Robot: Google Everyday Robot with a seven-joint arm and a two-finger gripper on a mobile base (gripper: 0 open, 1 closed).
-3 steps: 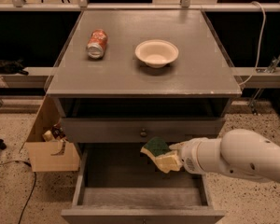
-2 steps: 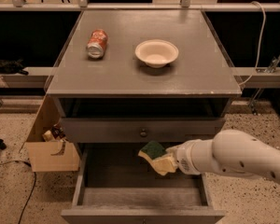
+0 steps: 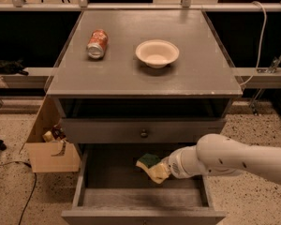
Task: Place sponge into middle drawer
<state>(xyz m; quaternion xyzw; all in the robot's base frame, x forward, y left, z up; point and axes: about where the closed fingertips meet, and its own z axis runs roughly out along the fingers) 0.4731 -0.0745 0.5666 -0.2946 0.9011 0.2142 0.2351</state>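
Wide grey wooden middle drawer (image 3: 107,175) is pulled out, its floor bare. Over that floor, about mid-width, the white arm's claw (image 3: 163,169) reaches in from the drawer's view-right wall, clenched on the small rectangular green-and-yellow sponge (image 3: 151,165). The sponge projects from the claw tip toward drawer centre. Its long axis slants back-left to front-right, with the green face up and tilted. Judgement: drop spot lies directly beneath. Above the drawer is a flat grey drawer front (image 3: 103,130). Higher and farther back, the grey worktop (image 3: 201,64) carries a red soda can (image 3: 97,43) and a cream bowl (image 3: 157,53).

The sponge (image 3: 149,165), dark green face over pale yellow foam, hangs tilted, pinched at the tip of the gripper (image 3: 164,171). The middle drawer (image 3: 107,177), grey and low-walled, stands pulled open directly beneath the gripper.
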